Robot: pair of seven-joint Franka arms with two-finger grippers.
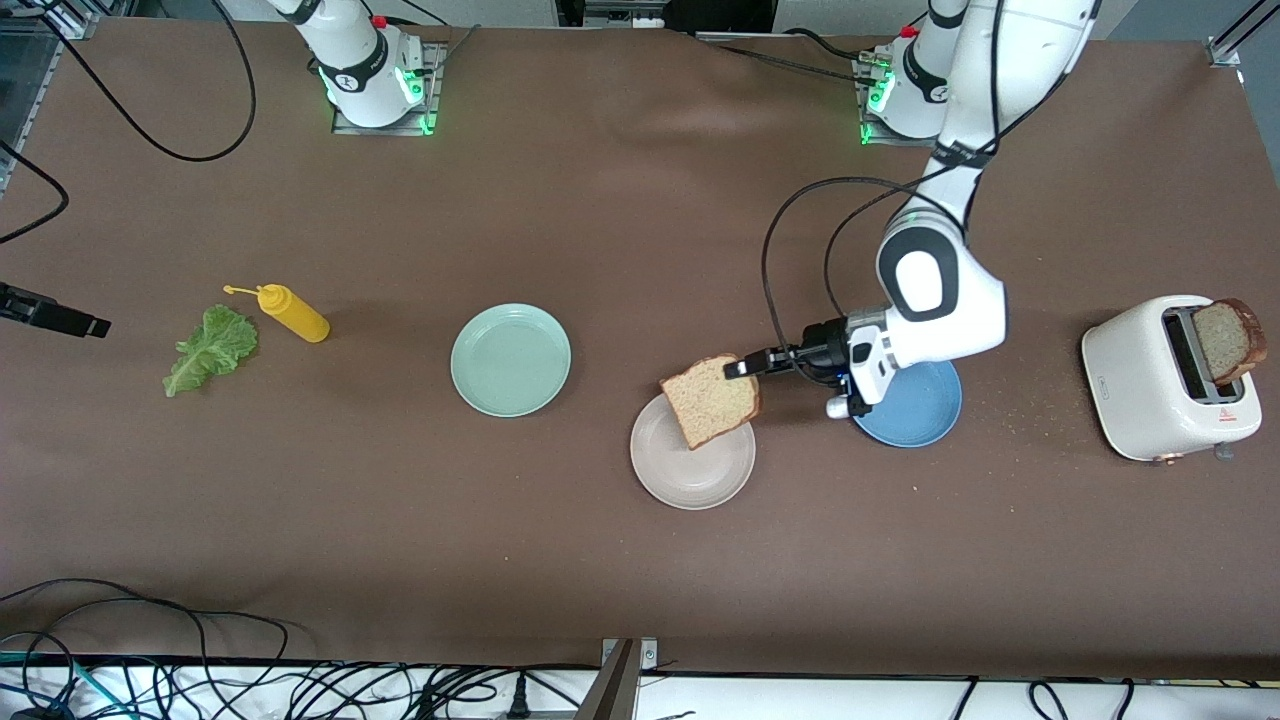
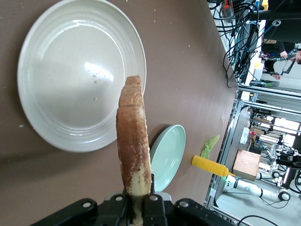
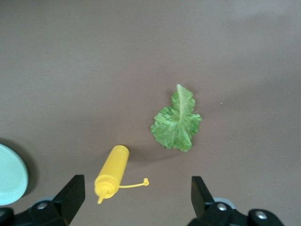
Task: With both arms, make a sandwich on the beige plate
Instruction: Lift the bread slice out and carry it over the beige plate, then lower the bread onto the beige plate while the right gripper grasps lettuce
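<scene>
No text, brand or number can be read anywhere on the table. The white toaster (image 1: 1165, 385) carries a small dark mark on its end face and a small red warning sign low on its side (both too small to make out). The two arm bases bear no legible lettering.

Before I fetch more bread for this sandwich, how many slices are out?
2: one bread slice held by the left gripper over the beige plate; another slice in the toaster.
</scene>
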